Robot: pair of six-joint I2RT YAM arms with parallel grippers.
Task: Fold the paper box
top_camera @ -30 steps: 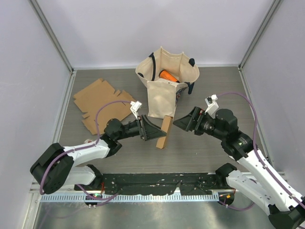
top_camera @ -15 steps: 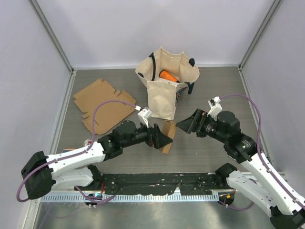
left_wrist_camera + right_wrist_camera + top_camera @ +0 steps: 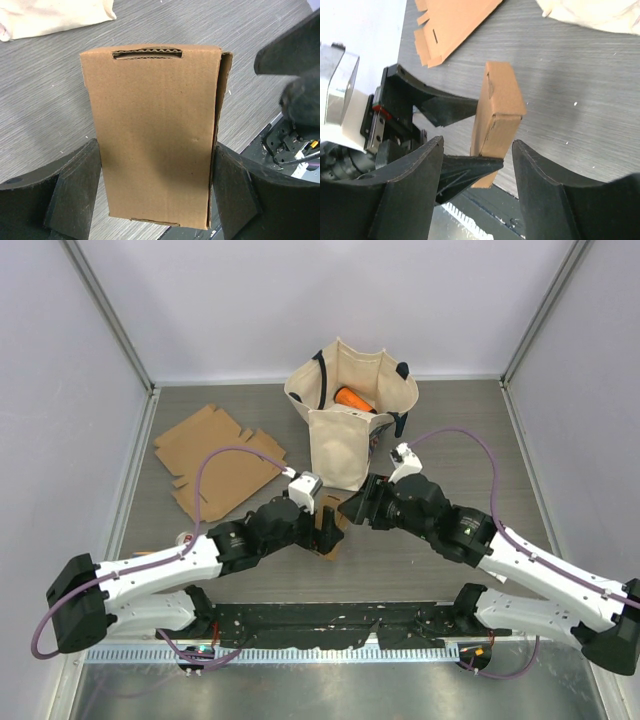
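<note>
The folded brown paper box [image 3: 155, 130] stands near the table's front middle [image 3: 330, 533]. My left gripper [image 3: 155, 200] is shut on it, one finger [image 3: 75, 192] pressed on each long side. In the top view the left gripper [image 3: 322, 525] covers most of the box. My right gripper [image 3: 352, 508] is open just right of and above the box. In the right wrist view the box [image 3: 499, 112] stands beyond my right gripper [image 3: 477, 185], whose jaws are spread wide and touch nothing.
A flat unfolded cardboard blank [image 3: 215, 460] lies at the back left. A cream tote bag [image 3: 350, 425] with an orange object [image 3: 352, 398] inside stands just behind the box. Grey walls close in the sides, and a black rail [image 3: 340, 625] runs along the near edge.
My left gripper has moved lower, still holding the box. My right arm has swung left and now hovers close to the box.
</note>
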